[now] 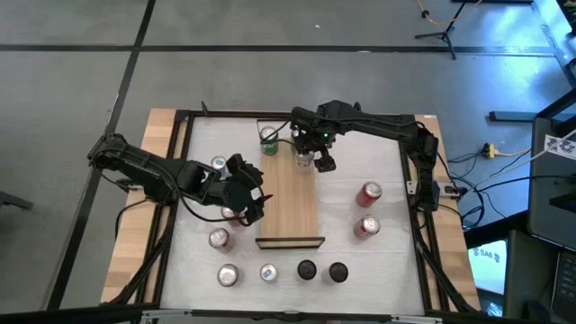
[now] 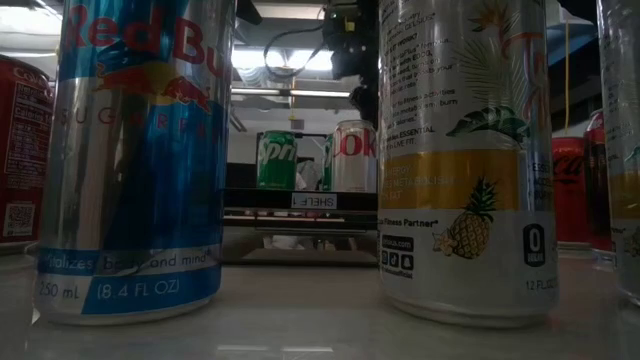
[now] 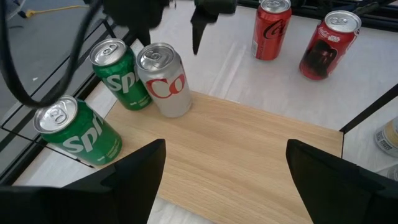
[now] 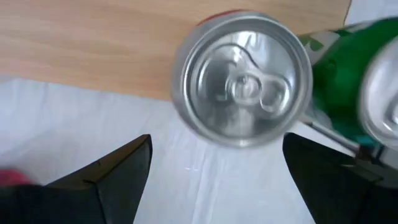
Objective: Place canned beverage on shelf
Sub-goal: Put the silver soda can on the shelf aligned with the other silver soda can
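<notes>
The shelf (image 1: 290,202) is bare wood along most of its length; only its far end is taken, by a silver can (image 3: 164,79) touching a green can (image 3: 120,75); the right gripper (image 1: 317,160) hangs over that end; a second green can (image 3: 76,131) stands on the plank too, at its far left corner.

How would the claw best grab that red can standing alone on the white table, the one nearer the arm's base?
Probably around the middle of its round side, coming straight down from above with the fingers either side. The red can stands upright with bare tabletop around it; its closest neighbour, another red can, stands apart. The open right claw is the closer one.
</notes>
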Action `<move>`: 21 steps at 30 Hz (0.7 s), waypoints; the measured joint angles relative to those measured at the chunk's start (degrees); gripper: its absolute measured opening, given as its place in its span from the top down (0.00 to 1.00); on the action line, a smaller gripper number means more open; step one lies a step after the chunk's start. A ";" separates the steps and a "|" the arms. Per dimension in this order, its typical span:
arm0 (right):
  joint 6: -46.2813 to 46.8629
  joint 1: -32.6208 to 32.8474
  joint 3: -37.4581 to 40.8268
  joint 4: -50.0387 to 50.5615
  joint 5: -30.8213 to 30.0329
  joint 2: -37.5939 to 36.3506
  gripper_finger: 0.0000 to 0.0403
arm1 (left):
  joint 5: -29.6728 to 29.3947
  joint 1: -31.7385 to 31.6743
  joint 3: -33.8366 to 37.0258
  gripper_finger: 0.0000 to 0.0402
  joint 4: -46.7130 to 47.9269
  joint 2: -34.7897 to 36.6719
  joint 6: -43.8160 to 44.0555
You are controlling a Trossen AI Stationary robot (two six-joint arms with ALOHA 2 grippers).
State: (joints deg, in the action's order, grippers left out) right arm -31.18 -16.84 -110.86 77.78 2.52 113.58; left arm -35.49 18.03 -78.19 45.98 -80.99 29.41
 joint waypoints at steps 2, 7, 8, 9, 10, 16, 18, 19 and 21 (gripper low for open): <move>0.98 -0.02 -2.06 2.24 0.00 -0.06 0.12 | 0.01 -0.01 0.00 0.20 0.00 0.00 0.00; 3.84 -0.02 -7.55 10.47 0.02 -0.07 0.12 | 1.50 0.00 0.00 0.20 -0.13 0.00 0.00; 4.49 -0.02 -8.45 11.75 0.02 -0.19 0.12 | 2.44 -0.01 0.00 0.20 -0.37 0.00 0.00; 5.52 -0.02 -8.77 12.23 0.13 -0.56 0.12 | 3.64 0.01 0.00 0.20 -0.57 0.00 0.00; 6.26 0.00 -8.81 12.14 0.56 -0.97 0.12 | 5.42 0.01 0.00 0.20 -0.67 0.01 -0.01; 10.10 0.22 -8.14 12.03 4.12 -5.62 0.12 | 16.98 0.53 0.00 0.20 -0.79 0.00 0.90; 11.79 0.81 -6.79 11.86 3.73 -7.64 0.12 | 18.80 1.15 0.00 0.20 -0.79 0.00 2.64; 12.76 1.27 -5.80 11.69 3.19 -8.83 0.12 | 19.62 1.61 0.00 0.20 -0.81 0.00 4.01; 14.36 2.54 -3.37 10.73 2.22 -11.56 0.12 | 21.59 2.74 -0.03 0.20 -0.77 0.00 7.40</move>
State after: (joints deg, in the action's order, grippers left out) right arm -16.82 -14.30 -114.23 88.51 4.75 102.02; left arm -13.91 20.77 -78.22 45.20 -80.99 36.80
